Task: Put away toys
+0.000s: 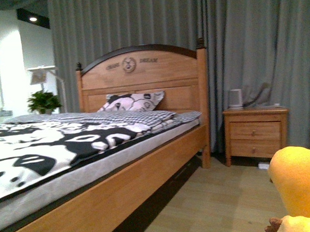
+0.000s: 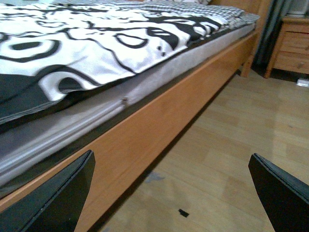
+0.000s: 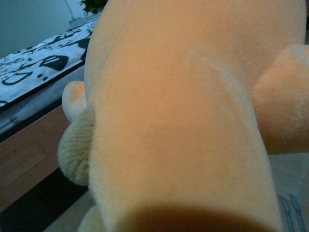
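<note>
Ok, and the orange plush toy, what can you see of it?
The plush toy is soft, plump, orange-yellow short-pile fabric. In the front view only part shows, at the lower right edge, with a paler cream part and a small brown tuft beneath. It fills the right wrist view close up, showing stubby rounded limbs and a pale ribbed ball. What supports it is hidden.

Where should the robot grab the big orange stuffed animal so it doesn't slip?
Probably the stubby limb sticking out of the plush toy. The body looks too broad and rounded for jaws to close around, while the limb is narrower and soft. Come in with the right arm, since the toy sits low on the robot's right.
</note>
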`<state>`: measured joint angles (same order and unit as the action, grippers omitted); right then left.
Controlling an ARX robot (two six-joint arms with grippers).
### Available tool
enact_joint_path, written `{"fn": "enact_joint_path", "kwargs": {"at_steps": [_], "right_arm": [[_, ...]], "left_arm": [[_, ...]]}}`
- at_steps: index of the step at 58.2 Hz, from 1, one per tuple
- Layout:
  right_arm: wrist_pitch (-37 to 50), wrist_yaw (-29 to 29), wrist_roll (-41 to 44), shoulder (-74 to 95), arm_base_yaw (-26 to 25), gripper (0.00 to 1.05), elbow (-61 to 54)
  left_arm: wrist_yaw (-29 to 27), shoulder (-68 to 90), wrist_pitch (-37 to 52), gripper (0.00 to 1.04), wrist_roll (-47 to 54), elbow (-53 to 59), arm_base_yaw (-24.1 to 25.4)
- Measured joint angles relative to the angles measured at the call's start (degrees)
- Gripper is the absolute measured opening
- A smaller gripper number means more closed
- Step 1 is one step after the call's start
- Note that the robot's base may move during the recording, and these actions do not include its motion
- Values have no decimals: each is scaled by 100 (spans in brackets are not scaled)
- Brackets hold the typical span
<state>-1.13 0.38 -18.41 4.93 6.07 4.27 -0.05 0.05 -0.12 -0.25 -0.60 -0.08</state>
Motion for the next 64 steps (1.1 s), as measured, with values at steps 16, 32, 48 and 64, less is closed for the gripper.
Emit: {"fn": "enact_joint_path", "kwargs": {"at_steps": [16, 32, 48, 64], "right_arm": [[2, 11, 0, -2, 0, 19, 0], [2, 2, 2, -2, 0, 19, 0], [0, 24, 2, -9, -2, 19, 0], [0, -13, 2, -9, -2, 19, 0]], "left_arm": [[4, -2, 0, 99, 0, 0, 0], [0, 0, 0, 99, 0, 0, 0], [20, 4, 0, 99, 0, 0, 0], [4, 4, 0, 99, 0, 0, 0]]}}
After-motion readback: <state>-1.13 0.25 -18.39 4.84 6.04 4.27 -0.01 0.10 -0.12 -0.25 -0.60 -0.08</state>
